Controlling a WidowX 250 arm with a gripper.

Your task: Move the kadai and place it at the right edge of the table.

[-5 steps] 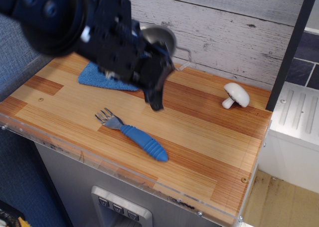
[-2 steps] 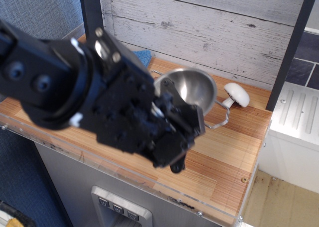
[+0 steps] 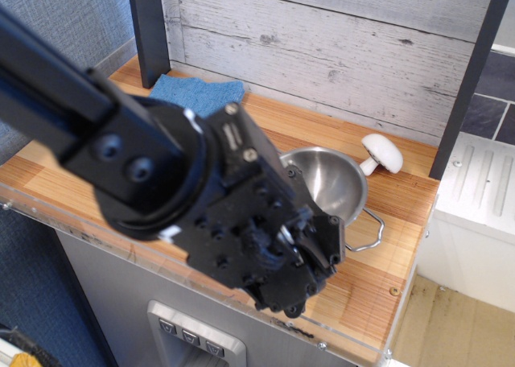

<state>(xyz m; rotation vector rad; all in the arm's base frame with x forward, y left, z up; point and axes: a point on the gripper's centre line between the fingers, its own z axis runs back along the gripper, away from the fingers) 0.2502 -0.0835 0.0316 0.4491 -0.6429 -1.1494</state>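
Observation:
The kadai [image 3: 331, 183] is a shiny steel bowl with a wire loop handle [image 3: 367, 230], low over the right part of the wooden table [image 3: 385, 272], just left of its right edge. My black gripper [image 3: 315, 226] fills the foreground and is closed on the kadai's near rim. The fingertips are mostly hidden by the gripper body. I cannot tell whether the kadai touches the wood.
A white mushroom [image 3: 383, 151] lies just behind the kadai. A blue cloth [image 3: 198, 93] lies at the back left. Dark posts stand at the back left [image 3: 149, 29] and right [image 3: 471, 77]. A white grooved surface [image 3: 483, 182] adjoins the table's right edge.
My gripper has carried the kadai from the back middle to the right and down toward the table's right part. The arm now hides the blue-handled fork.

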